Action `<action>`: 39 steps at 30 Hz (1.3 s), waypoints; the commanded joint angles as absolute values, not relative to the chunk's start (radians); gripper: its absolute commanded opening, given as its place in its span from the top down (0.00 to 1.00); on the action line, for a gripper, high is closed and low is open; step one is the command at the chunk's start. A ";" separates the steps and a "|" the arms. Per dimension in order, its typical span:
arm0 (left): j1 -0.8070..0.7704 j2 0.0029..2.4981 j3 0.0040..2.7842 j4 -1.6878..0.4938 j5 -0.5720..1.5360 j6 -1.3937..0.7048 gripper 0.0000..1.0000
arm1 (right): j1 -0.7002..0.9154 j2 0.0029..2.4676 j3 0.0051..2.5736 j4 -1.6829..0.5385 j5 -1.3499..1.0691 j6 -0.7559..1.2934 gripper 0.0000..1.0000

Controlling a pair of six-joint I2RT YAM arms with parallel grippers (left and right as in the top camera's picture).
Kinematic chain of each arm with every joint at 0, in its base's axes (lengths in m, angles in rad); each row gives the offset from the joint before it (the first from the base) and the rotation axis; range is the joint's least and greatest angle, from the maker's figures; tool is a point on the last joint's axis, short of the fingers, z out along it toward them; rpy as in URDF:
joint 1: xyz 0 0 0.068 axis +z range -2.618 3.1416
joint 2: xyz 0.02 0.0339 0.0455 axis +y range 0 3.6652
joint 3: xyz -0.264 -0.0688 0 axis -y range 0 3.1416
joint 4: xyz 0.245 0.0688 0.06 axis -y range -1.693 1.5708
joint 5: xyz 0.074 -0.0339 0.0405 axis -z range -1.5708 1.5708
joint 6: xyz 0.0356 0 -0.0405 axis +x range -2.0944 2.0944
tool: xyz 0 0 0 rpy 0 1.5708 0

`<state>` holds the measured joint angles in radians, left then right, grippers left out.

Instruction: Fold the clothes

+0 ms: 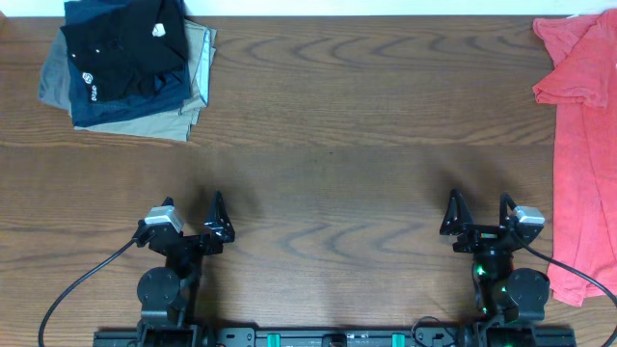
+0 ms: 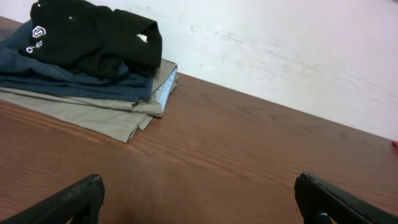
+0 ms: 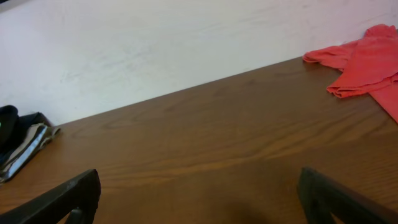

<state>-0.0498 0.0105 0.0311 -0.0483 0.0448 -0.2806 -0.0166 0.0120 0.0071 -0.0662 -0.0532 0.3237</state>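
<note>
We see the left gripper (image 1: 193,216) and the right gripper (image 1: 478,212) spread wide, holding nothing. The coral-red T-shirt (image 1: 581,145) lies unfolded right of and beyond the right gripper. Ahead-left of the left gripper sits a folded stack (image 1: 125,67). Its black top garment bears a white emblem (image 2: 39,31), with lettering too small to read.

T-shirt (image 1: 581,145): coral-red, short-sleeved | state: unfolded, rumpled | pose: laid lengthwise, sleeve out | place: right edge of worktop (image 1: 328,173), partly out of view

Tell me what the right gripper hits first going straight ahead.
Likely only the white wall: the right gripper faces bare tabletop, and the coral-red T-shirt lies off to its right.
</note>
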 commanded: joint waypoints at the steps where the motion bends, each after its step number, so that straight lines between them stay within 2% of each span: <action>1: -0.051 0.006 0.004 -0.066 0.029 -0.263 0.02 | -0.029 0.007 0.006 -0.070 -0.059 0.306 0.01; 6: -0.051 0.006 0.004 -0.066 0.029 -0.263 0.02 | -0.028 0.007 0.006 -0.065 -0.061 0.320 0.01; 9: -0.051 0.006 0.004 -0.066 0.029 -0.263 0.02 | -0.025 0.007 0.006 -0.033 -0.116 0.553 0.01; 13: -0.051 0.006 0.004 -0.066 0.029 -0.263 0.02 | -0.025 0.007 0.006 -0.040 -0.410 0.878 0.01; 16: -0.051 0.006 0.004 -0.066 0.029 -0.263 0.02 | -0.025 0.007 0.006 -0.037 -0.578 0.914 0.01; 20: -0.051 0.006 0.004 -0.066 0.029 -0.263 0.02 | -0.025 0.007 0.006 -0.003 -0.616 1.026 0.01; 24: -0.051 0.006 0.004 -0.066 0.029 -0.263 0.02 | -0.025 0.007 0.006 0.172 -0.670 0.977 0.01; 28: -0.051 0.006 0.004 -0.066 0.029 -0.263 0.02 | -0.025 0.011 0.020 0.360 -0.626 0.967 0.01; 33: -0.051 0.006 0.004 -0.066 0.029 -0.263 0.02 | -0.025 0.099 0.150 0.283 -0.536 0.762 0.01; 39: -0.051 0.006 0.004 -0.066 0.029 -0.263 0.02 | -0.025 0.456 0.444 0.076 -0.382 0.375 0.01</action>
